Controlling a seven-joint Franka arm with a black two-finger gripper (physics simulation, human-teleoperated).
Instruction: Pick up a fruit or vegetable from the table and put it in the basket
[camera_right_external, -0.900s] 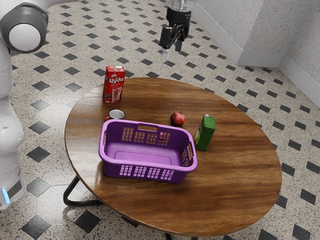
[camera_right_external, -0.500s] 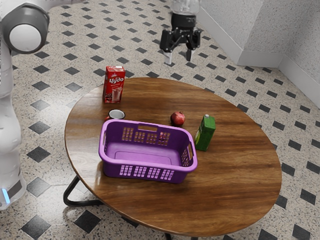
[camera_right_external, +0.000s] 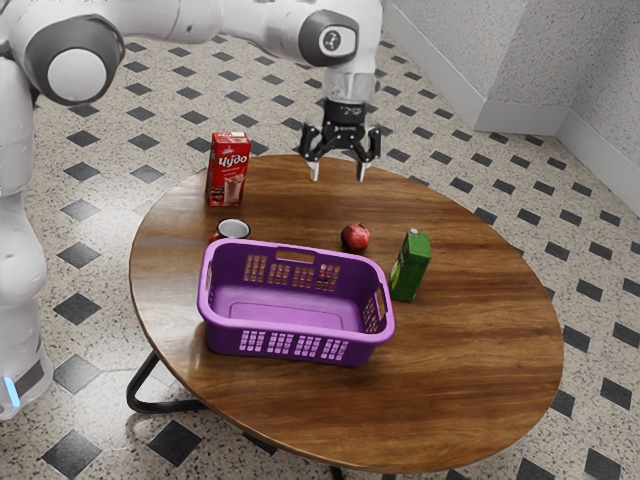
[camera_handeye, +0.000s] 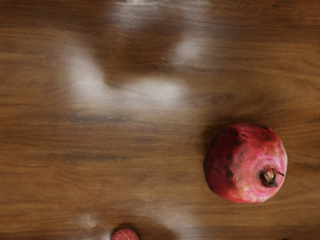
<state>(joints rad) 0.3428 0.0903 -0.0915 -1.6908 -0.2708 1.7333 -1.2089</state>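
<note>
Well, pincer (camera_right_external: 338, 173) above the table (camera_right_external: 470, 360), tips downward, wide apart.

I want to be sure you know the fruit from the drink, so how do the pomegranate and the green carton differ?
The pomegranate is round, while the green carton is boxy with flat sides. The pomegranate is red, the green carton mostly green. The pomegranate sits low; the green carton stands upright and taller. Both are on the table, outside the basket.
</note>
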